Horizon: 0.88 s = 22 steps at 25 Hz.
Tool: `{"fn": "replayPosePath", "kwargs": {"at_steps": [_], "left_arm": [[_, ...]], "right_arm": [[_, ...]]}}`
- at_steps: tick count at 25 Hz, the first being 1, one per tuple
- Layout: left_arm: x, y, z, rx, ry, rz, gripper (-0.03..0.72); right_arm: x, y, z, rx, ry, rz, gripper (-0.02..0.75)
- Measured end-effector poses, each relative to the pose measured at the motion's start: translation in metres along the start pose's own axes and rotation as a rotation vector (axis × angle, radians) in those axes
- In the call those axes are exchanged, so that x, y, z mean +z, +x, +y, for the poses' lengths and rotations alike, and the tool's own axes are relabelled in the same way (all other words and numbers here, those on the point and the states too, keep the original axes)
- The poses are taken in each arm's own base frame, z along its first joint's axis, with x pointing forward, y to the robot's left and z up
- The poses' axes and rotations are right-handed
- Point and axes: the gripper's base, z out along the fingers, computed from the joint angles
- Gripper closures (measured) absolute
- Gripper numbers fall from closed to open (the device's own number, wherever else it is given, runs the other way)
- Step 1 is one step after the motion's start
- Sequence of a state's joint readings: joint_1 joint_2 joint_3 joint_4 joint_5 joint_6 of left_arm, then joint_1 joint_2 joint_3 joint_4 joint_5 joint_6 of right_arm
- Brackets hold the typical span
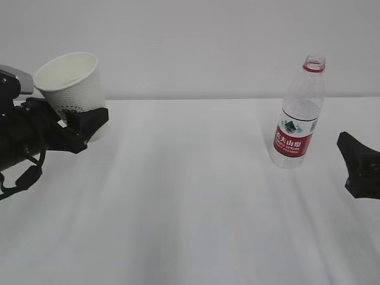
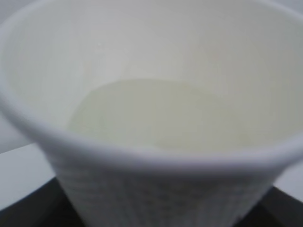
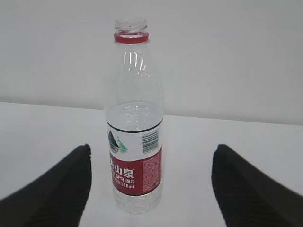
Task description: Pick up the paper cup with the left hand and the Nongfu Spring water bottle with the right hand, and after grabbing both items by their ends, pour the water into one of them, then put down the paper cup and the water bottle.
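A plain pale grey wall (image 1: pixel 196 41) fills the upper third of the frame, and below it a white table (image 1: pixel 178 196) spreads under soft, even light

"SPRING" and "550ml" on the water bottle (image 3: pixel 135 137) red label

The paper cup (image 1: pixel 72 83) is held far left above the table (image 1: pixel 190 208), the Nongfu Spring water bottle (image 1: pixel 298 116) right.

Soft, even, bright light; the paper cup (image 2: pixel 151 142) looks blurred close-up.
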State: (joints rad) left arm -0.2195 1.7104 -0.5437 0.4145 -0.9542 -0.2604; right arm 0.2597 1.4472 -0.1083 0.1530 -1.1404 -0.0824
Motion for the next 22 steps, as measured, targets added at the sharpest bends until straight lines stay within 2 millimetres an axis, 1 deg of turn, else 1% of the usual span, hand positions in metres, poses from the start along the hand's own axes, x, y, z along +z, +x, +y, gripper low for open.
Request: {"fn": "replayPosePath", "kwargs": {"at_steps": [11,15,22], "left_arm": [[-0.008,0.002,0.032,-0.039,-0.137,0.001,0.154],[-0.007,0.009,0.038,-0.043,-0.165,0.014,0.154],[-0.003,0.019,0.046,-0.073,-0.228,-0.029,0.154]], "right_arm": [[0.0,0.0,0.0,0.0,0.0,0.0,0.145],[0.0,0.0,0.0,0.0,0.0,-0.001,0.145],[0.0,0.0,0.0,0.0,0.0,-0.001,0.145]]}}
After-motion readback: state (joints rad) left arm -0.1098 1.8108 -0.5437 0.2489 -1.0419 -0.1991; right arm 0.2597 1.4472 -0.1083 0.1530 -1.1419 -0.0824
